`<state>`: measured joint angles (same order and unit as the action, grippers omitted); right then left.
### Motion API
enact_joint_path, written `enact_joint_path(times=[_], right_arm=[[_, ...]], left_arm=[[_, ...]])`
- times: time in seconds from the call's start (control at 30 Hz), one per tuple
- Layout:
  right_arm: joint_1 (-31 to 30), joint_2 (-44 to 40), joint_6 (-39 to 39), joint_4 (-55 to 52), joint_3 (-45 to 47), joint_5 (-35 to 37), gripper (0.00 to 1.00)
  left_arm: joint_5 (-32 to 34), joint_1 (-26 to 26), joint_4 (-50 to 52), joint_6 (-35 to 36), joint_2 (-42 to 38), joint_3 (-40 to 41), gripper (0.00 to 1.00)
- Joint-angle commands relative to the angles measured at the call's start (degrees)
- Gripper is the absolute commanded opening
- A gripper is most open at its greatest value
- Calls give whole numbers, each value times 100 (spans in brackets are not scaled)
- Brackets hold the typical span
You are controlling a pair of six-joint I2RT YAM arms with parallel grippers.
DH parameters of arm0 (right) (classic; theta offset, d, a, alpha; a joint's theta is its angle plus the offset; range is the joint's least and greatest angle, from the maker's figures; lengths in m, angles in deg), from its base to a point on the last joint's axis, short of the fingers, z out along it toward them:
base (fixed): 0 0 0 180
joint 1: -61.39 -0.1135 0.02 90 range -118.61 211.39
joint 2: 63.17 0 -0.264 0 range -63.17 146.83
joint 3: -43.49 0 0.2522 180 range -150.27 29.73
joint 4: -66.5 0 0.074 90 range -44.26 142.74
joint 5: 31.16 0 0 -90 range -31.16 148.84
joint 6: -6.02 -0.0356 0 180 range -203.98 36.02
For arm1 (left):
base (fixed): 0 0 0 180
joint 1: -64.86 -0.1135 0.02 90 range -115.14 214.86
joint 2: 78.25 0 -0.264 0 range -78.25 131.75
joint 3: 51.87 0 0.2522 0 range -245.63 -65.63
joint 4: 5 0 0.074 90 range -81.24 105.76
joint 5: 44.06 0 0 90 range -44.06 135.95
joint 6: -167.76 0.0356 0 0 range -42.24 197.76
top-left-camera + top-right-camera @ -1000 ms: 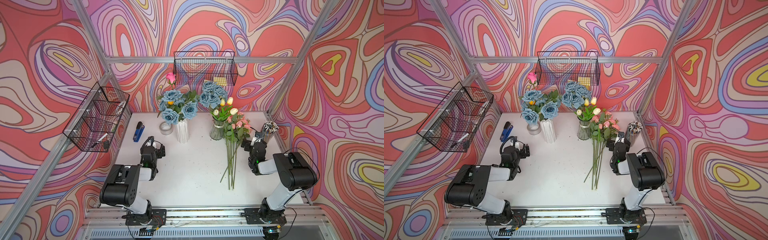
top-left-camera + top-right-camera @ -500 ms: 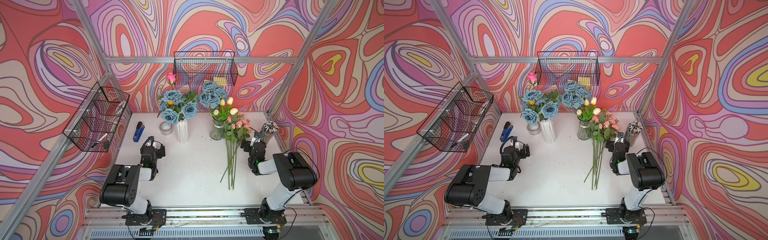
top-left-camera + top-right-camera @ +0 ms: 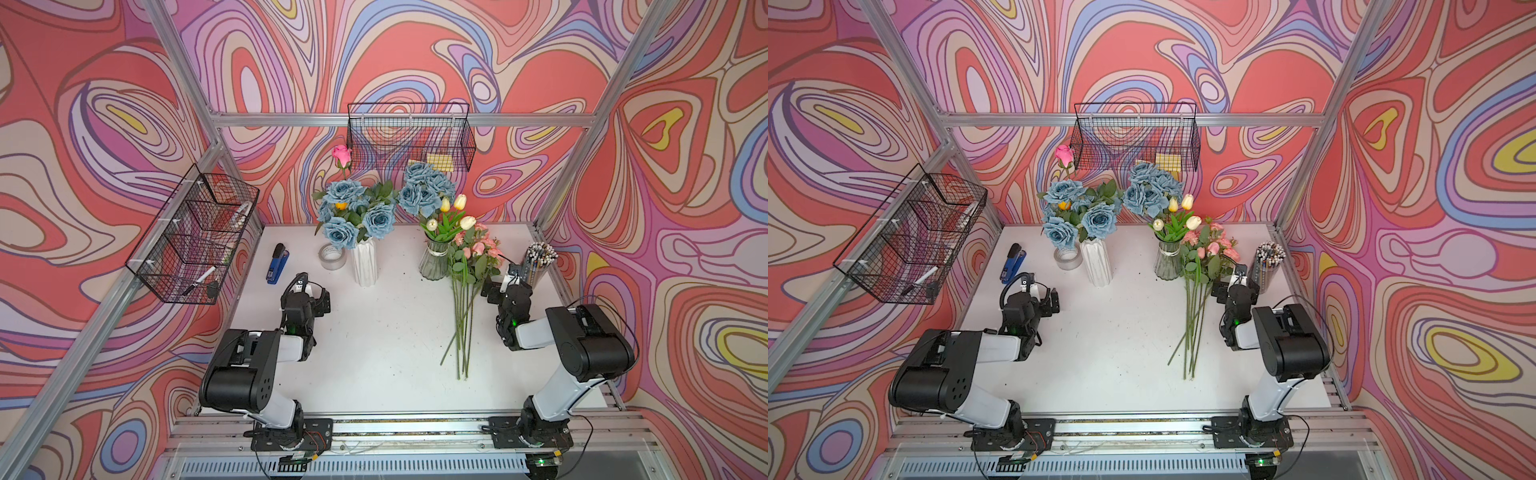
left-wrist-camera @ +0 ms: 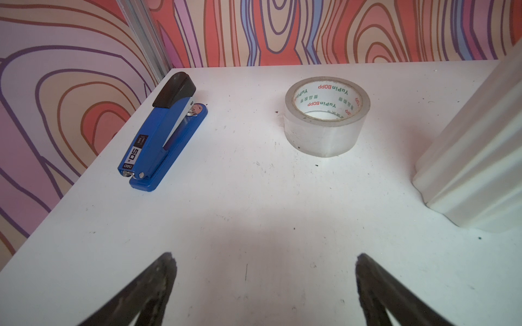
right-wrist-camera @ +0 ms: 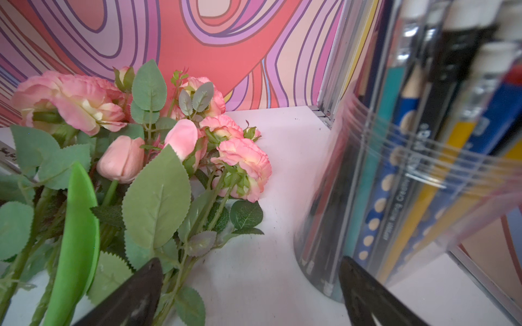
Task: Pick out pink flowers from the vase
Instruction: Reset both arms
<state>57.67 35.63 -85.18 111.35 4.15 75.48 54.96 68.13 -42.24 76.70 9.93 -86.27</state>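
Pink flowers [image 3: 477, 249] on white table [image 3: 374, 353]

Bright, even light, soft shadows — all sharp except the near pencil cup [image 5: 423, 169] (blurred, bowed).

worktop [image 3: 374, 332]: white, kinda speckled | upper left in a top view: blue stapler [image 3: 277, 264], clear tape roll [image 3: 332, 257] right of it | upper middle: white ribbed vase [image 3: 364, 262] and glass vase [image 3: 434, 262], both upright | right: pink flowers [image 3: 471, 257] lying flat, blooms just beside the glass vase, stems running toward the lower frame | far right: clear pencil cup [image 3: 536, 262]
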Motion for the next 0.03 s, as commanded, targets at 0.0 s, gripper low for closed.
enact_joint_path(times=[0.0], right_arm=[[14, -54, -69, -34, 0, -29, 98]], left_arm=[[-22, -41, -97, 84, 26, -46, 100]])
